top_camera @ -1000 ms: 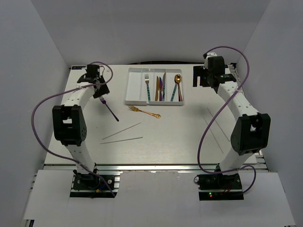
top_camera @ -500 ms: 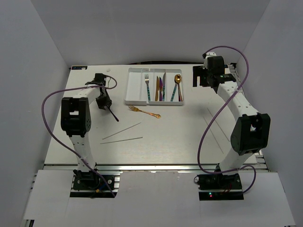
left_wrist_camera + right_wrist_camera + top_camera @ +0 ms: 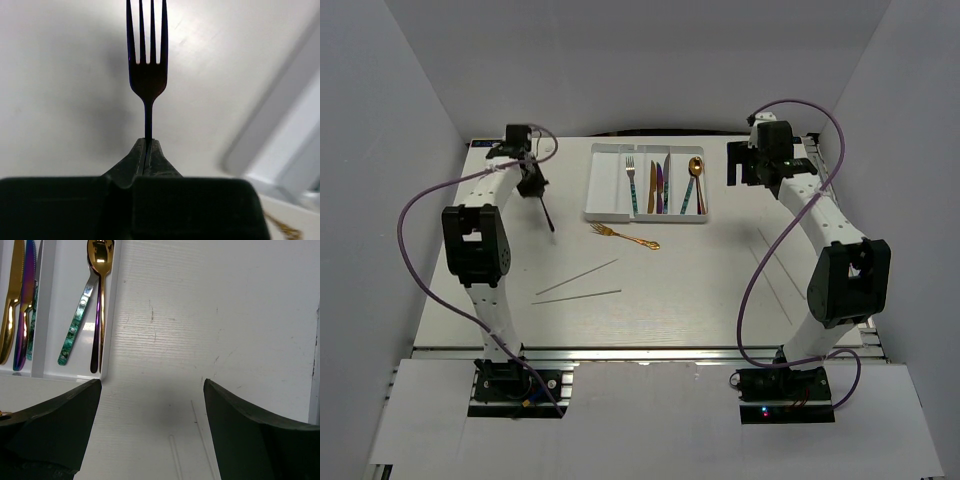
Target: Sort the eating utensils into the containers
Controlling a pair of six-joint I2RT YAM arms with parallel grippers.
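Note:
My left gripper (image 3: 531, 186) is shut on an iridescent purple fork (image 3: 547, 216), lifted at the table's back left, its handle slanting down toward the table. In the left wrist view the gripper (image 3: 146, 142) pinches the neck of that fork (image 3: 146, 75), tines pointing away. A gold fork (image 3: 625, 238) lies on the table before the white tray (image 3: 605, 190). The tray holds a teal-handled fork (image 3: 631, 180), knives (image 3: 658, 186) and spoons (image 3: 693, 180). My right gripper (image 3: 744, 165) hangs open and holds nothing just right of the tray, as the right wrist view (image 3: 151, 382) confirms.
Two thin grey lines (image 3: 578, 285) mark the table nearer the arms. The tray's leftmost compartment holds nothing. The right wrist view shows the tray's right wall (image 3: 114, 315) with a gold spoon (image 3: 100, 260) beside it. Purple cables loop off both arms.
My left gripper dropped onto the purple fork lying on the table, shut on it and carried it up toward the back left. The right arm has stayed put.

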